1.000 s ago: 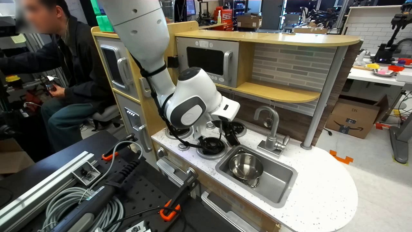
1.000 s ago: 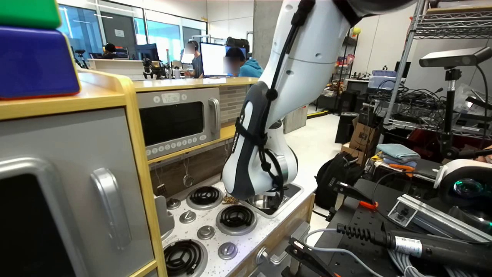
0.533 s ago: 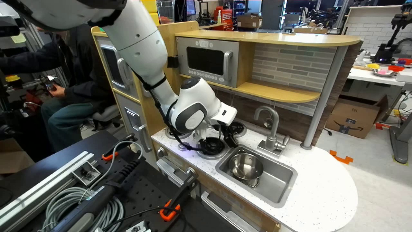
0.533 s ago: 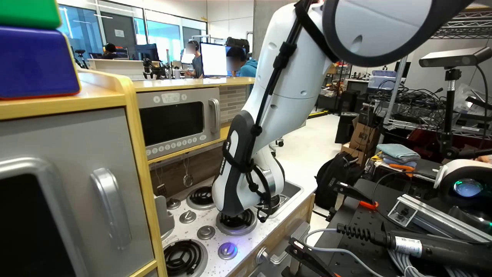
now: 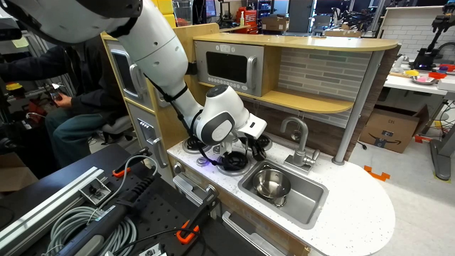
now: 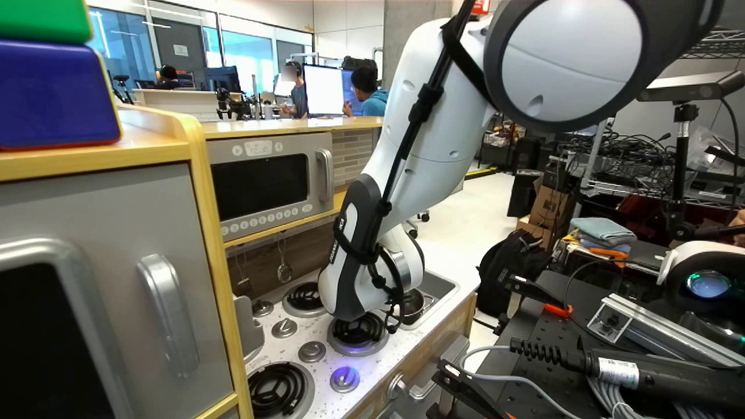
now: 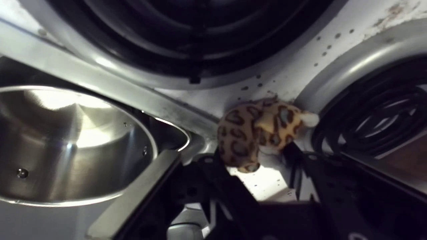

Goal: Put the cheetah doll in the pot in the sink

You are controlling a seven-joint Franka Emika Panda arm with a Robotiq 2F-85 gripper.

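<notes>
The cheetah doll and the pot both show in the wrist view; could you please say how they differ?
The cheetah doll is tan-orange with dark spots, while the pot is shiny silver. The doll is irregularly shaped; the pot is a round, hollow vessel. The doll is by the gripper, whereas the pot sits in the sink, apart from the gripper. Both have curved outlines.

The sink is looked down on in both exterior views and, from much nearer, the wrist view.

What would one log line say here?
end effector: at cheetah doll | grip: unclear | pot: in sink | placement: not yet done
</notes>
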